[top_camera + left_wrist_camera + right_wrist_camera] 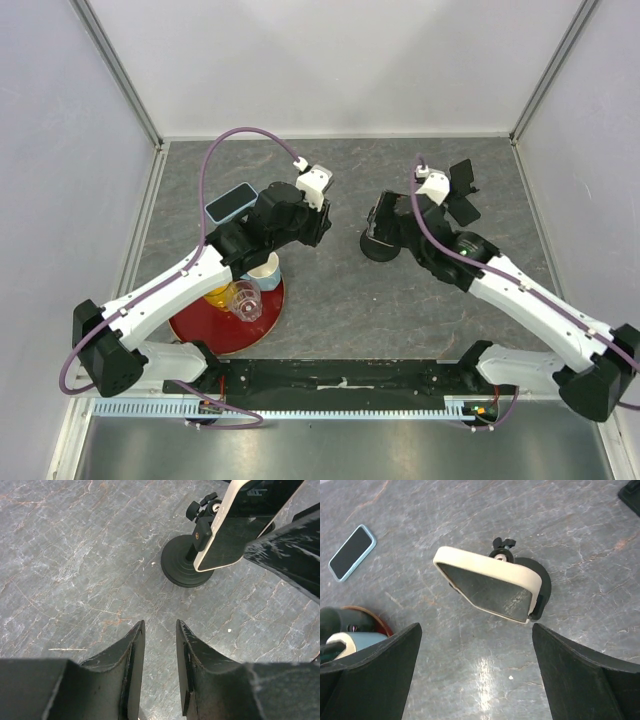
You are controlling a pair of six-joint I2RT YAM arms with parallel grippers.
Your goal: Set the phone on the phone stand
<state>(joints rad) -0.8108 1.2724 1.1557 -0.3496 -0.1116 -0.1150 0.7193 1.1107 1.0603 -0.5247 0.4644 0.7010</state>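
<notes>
A phone in a cream case [490, 585] rests tilted on the black phone stand [543, 587]; it also shows in the left wrist view [235, 535] above the stand's round base [184, 569]. A second phone in a light blue case [229, 203] lies flat on the table at the back left, also in the right wrist view [352, 552]. My right gripper [476, 627] is wide open and empty, just right of the stand [378, 247]. My left gripper [160, 630] is empty, its jaws a narrow gap apart, left of the stand.
A red plate [225, 325] with a blue-and-white cup [264, 268], a clear glass [245, 298] and a yellow item stands near the left arm. A black folded object [462, 190] lies at the back right. Grey walls enclose the table.
</notes>
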